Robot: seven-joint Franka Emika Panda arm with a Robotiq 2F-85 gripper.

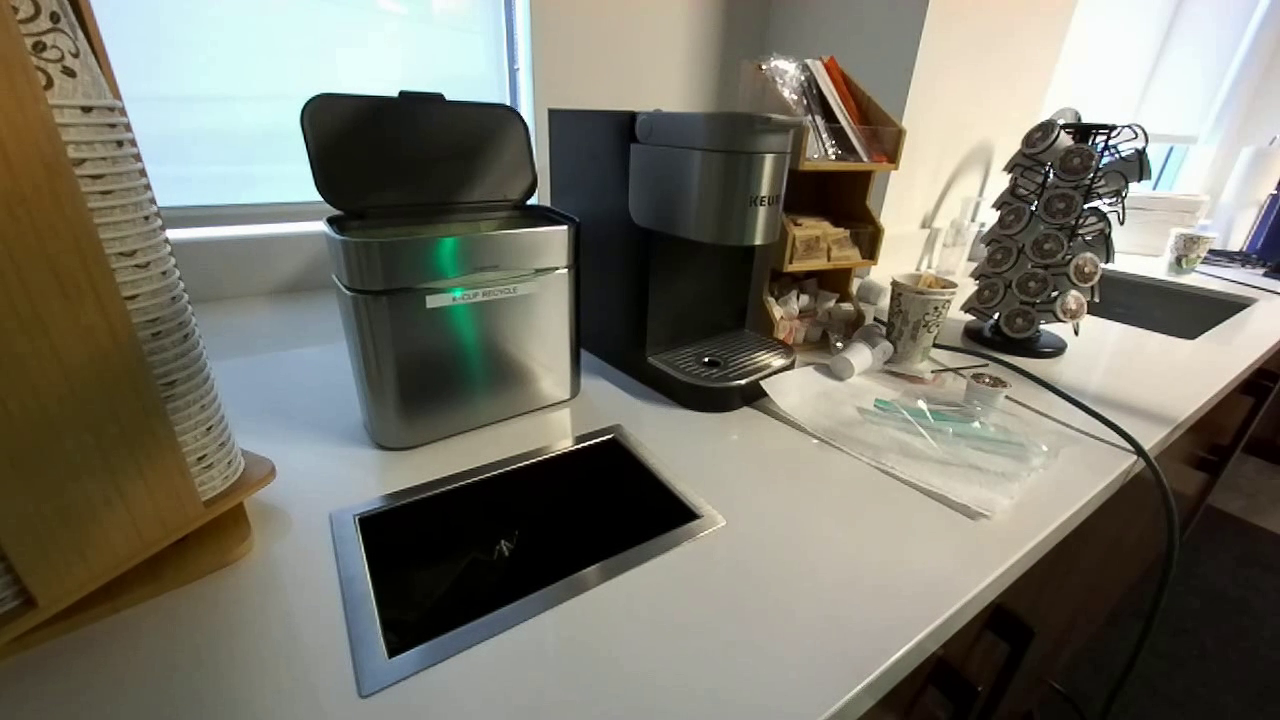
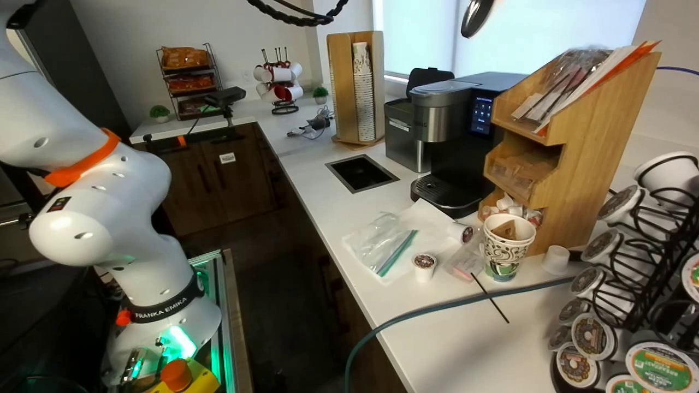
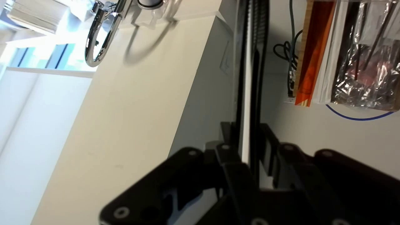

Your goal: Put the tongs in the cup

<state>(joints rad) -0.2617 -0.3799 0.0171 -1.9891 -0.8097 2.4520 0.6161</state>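
Note:
In the wrist view my gripper point(image 3: 249, 134) is shut on the long dark tongs point(image 3: 259, 31). The tongs run up out of the picture, with a pale strip showing between their two arms. The cup point(image 1: 918, 325) is a whitish patterned paper cup standing upright on the counter, in both exterior views point(image 2: 505, 254). A brown packet point(image 2: 503, 229) sits inside it. The cup is out of the wrist view. The gripper is out of both exterior views. A dark rounded end point(image 2: 477, 17) hangs in at the top of an exterior view; I cannot tell if it belongs to the tongs.
A wooden organizer point(image 2: 611, 164) stands right behind the cup, with the black coffee maker point(image 2: 453, 169) beside it. The wire pod tower point(image 1: 1045, 240) is near. A pod point(image 2: 424, 266), a plastic bag point(image 2: 382, 240), a thin black stick point(image 2: 494, 303) and a cable point(image 2: 437, 311) lie around the cup.

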